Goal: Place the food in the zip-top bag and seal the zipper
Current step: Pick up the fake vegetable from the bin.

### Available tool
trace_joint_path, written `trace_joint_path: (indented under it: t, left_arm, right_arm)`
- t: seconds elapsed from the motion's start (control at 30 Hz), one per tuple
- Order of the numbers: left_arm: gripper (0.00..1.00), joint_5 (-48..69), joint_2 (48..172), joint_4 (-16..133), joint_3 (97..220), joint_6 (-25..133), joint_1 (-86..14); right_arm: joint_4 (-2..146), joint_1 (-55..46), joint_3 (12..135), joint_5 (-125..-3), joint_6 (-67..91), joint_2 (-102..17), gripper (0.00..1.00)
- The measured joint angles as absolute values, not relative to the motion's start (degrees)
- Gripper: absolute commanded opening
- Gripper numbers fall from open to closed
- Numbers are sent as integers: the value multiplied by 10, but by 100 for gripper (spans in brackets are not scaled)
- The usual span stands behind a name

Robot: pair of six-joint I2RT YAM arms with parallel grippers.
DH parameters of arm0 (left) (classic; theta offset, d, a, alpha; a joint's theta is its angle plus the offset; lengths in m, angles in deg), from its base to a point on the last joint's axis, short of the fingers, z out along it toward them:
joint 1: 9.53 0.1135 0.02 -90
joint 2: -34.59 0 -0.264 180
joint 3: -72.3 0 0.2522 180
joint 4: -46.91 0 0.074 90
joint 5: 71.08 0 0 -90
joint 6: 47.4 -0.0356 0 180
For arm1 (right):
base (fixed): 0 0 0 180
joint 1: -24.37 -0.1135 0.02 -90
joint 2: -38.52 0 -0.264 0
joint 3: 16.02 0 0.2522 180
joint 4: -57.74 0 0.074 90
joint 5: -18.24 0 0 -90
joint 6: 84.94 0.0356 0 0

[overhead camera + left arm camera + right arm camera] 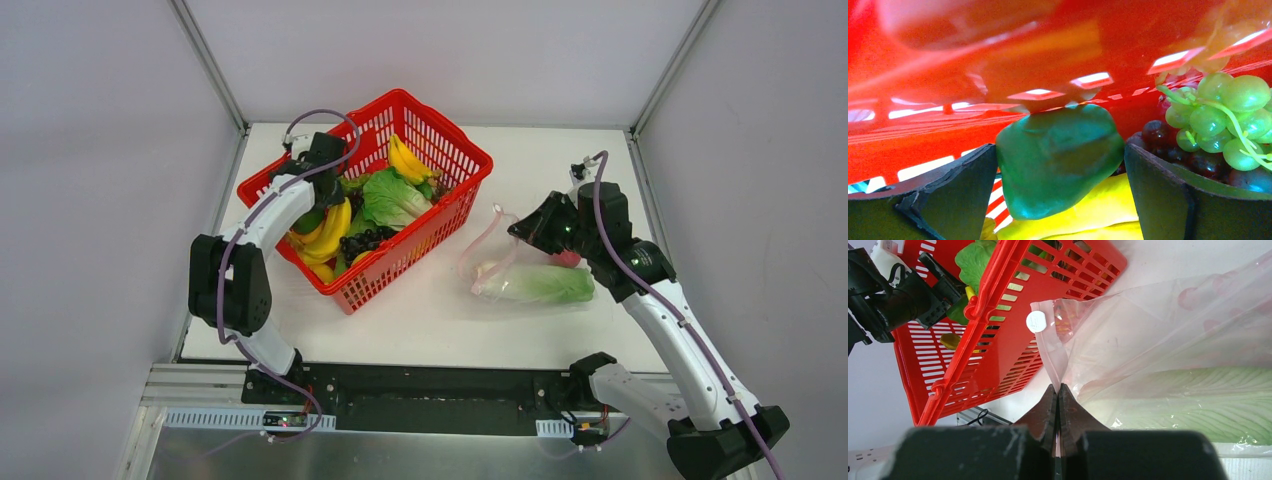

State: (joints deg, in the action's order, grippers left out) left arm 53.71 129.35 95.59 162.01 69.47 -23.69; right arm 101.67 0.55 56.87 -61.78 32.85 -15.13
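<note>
The clear zip-top bag (490, 255) lies on the table right of the basket, with a long white-green cabbage (540, 283) inside it. My right gripper (518, 230) is shut on the bag's mouth edge; in the right wrist view (1058, 387) the pinkish zipper strip (1050, 345) runs up from the closed jaws and the mouth gapes open. My left gripper (312, 212) is down in the red basket. Its open fingers (968, 200) are on both sides of a green pepper (1058, 160) that lies over a yellow banana (1088, 215).
The red mesh basket (345, 300) holds bananas (330, 232), leafy greens (392, 200) and dark grapes (368, 240). Green grapes (1228, 115) lie just right of my left gripper. The basket wall (923, 145) stands close behind the pepper. Walls enclose the table.
</note>
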Motion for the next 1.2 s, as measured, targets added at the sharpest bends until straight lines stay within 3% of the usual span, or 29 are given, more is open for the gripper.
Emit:
trace_joint_path:
  t: [0.37, 0.6, 0.77, 0.9, 1.1, 1.13, 1.2]
  left_arm:
    - [96, 535, 1292, 887, 1585, 689, -234]
    - [49, 511, 1285, 842, 1569, 682, -223]
    - [9, 467, 1259, 814, 1554, 669, -215]
    - [1, 428, 1244, 804, 1547, 658, -213]
    - [1, 398, 1213, 804, 1532, 643, -217]
    - [10, 394, 1204, 801, 1526, 639, -219]
    - [41, 387, 1186, 796, 1513, 631, -220]
  right_arm:
    - [1017, 6, 569, -615, 329, -151, 0]
    - [1017, 6, 569, -614, 329, -151, 0]
    - [1017, 6, 569, -614, 329, -151, 0]
    - [1017, 6, 569, -614, 329, -151, 0]
    - [1017, 6, 569, -614, 330, -151, 0]
    - [1017, 6, 569, -614, 330, -151, 0]
    - [1017, 6, 569, -614, 331, -151, 0]
